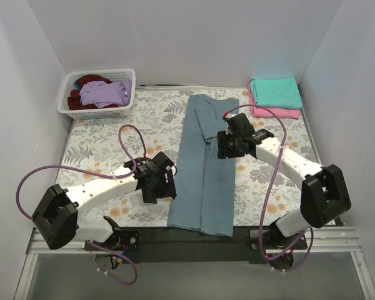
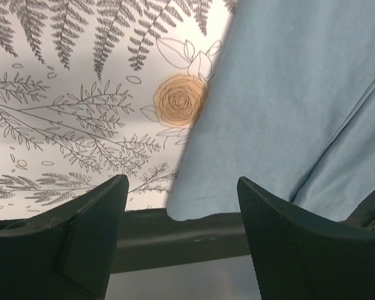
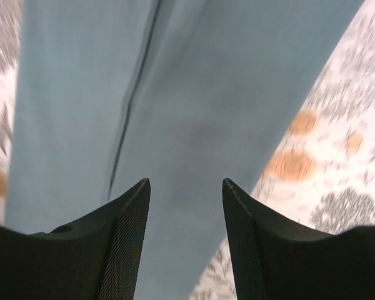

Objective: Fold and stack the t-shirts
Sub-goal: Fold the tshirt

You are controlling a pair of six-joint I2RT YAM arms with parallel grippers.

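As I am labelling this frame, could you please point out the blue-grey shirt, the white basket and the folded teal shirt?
Blue-grey shirt (image 1: 203, 175), top view, middle of the folded cloth.
White basket (image 1: 95, 113), top view, its front wall.
Teal shirt (image 1: 275, 92), top view, middle of its upper face.

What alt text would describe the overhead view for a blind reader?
A blue-grey t-shirt, folded into a long strip, lies on a floral table, left gripper and right gripper at its sides. Back left, a basket of clothes; back right, a teal shirt on a pink shirt.
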